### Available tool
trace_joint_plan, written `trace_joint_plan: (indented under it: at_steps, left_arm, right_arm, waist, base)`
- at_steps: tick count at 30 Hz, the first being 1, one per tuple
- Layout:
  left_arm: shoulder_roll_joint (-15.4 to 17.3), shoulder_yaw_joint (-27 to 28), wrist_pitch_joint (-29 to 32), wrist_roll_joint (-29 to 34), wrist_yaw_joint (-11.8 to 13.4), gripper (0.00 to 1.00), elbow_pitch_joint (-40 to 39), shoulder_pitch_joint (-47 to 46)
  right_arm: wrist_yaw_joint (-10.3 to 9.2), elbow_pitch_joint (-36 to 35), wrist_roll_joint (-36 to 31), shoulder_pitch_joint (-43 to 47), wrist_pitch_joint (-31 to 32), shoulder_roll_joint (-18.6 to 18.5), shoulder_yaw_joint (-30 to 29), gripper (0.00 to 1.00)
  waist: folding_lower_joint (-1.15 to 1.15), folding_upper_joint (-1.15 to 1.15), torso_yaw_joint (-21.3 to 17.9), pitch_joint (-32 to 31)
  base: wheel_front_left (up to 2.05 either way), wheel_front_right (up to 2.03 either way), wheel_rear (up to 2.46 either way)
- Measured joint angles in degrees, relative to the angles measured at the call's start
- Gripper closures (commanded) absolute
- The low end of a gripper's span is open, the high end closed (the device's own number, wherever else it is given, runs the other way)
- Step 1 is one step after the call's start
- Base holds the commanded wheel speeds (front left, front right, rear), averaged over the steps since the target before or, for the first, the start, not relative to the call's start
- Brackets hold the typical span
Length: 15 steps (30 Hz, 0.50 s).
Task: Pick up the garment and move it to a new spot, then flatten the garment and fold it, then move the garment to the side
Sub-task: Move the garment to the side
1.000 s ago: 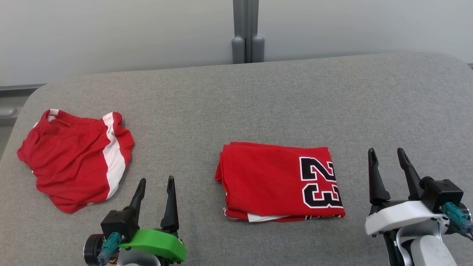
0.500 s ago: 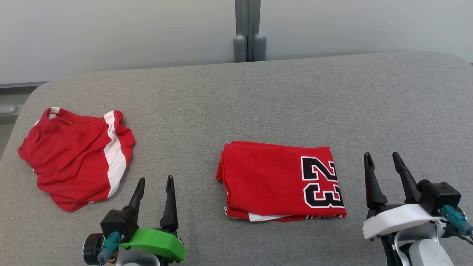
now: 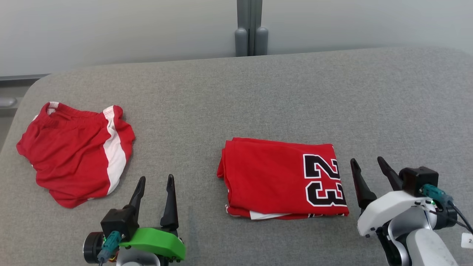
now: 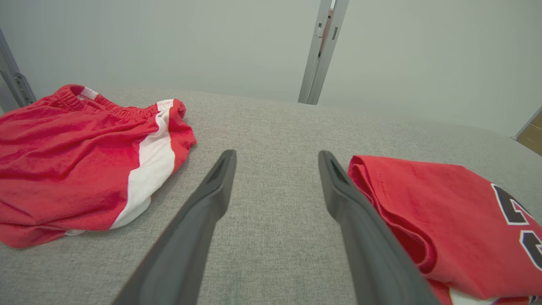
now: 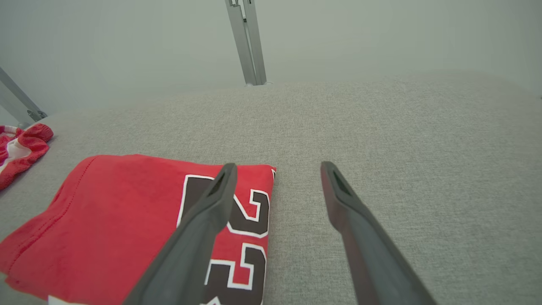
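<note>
The garment (image 3: pixel 273 177) is a red jersey with a black "23", folded into a neat rectangle in the middle of the grey padded table (image 3: pixel 258 96). It also appears in the left wrist view (image 4: pixel 444 212) and the right wrist view (image 5: pixel 127 203). My right gripper (image 3: pixel 367 160) stands open just off the garment's right edge, holding nothing; in its own view (image 5: pixel 278 166) the left finger overlaps the printed number. Between the garment and the shorts, my left gripper (image 3: pixel 156 178) is open and empty, its fingers (image 4: pixel 277 154) over bare fabric.
Crumpled red shorts with a white stripe (image 3: pixel 74 151) lie at the table's left end (image 4: pixel 76 144) (image 5: pixel 21 148). A grey post (image 3: pixel 251 29) rises behind the far edge against a pale wall. Bare table stretches behind and to the right of the garment.
My right gripper has swung left and come close to the garment's right edge. The head camera has shifted slightly. The left gripper and both pieces of clothing have stayed put.
</note>
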Motion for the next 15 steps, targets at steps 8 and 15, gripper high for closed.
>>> trace_joint_plan:
  at_steps: [8,15]
  left_arm:
    - [-0.37,0.14,0.00,0.11,-0.68,0.00,-0.20,-0.72]
    - [-0.66,0.22,0.00,0.54,-0.98,0.00,-0.89,-1.26]
  right_arm:
    - [-0.01,3.11,7.24,-4.37,10.20,-5.61,2.67,0.00]
    - [-0.02,9.68,13.74,-7.31,14.45,-7.40,4.78,0.00]
  waist:
    - [0.00,0.00,1.60,1.68]
    - [0.00,0.00,3.93,3.39]
  base:
    - [0.00,0.00,0.00]
    - [0.00,0.00,0.00]
